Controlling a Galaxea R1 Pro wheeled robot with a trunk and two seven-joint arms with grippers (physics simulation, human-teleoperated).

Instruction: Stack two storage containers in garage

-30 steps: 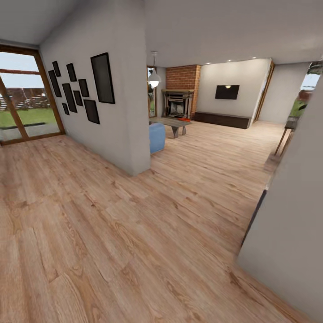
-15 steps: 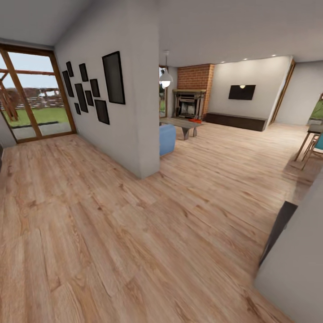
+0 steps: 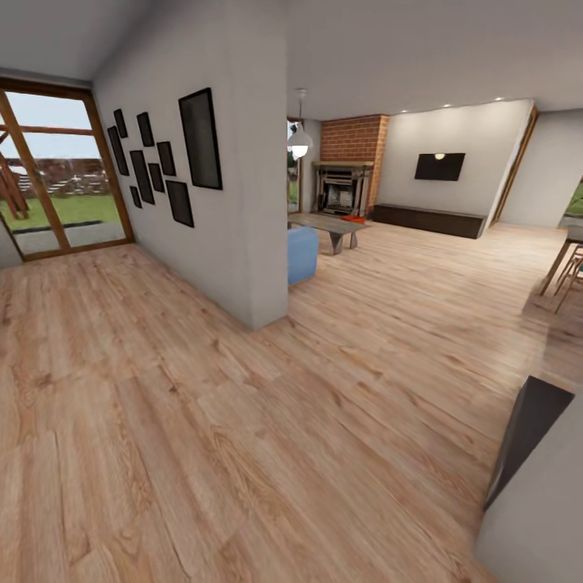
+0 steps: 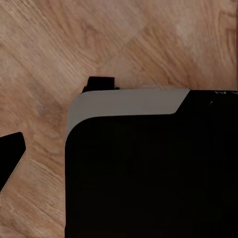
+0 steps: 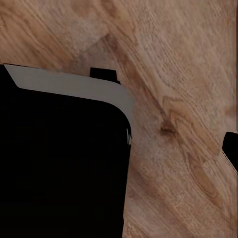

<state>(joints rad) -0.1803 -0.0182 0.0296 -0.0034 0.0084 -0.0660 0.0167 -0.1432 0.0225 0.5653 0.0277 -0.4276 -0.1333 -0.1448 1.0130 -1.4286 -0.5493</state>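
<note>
Whether the fingers of either gripper are apart or together cannot be told; a dark finger tip (image 4: pixel 10 157) is being shown over the wood plank floor (image 3: pixel 243 421). Far ahead, the living room is being seen: brick fireplace (image 3: pixel 350 166), black TV (image 3: pixel 440 166), and an orange-red container (image 3: pixel 353 217) on the floor by the hearth.

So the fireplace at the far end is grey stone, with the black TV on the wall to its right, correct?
Not quite. The head view shows the fireplace is red brick, not grey stone. The rest holds: it stands at the far end, with the black TV on the wall to its right.
</note>
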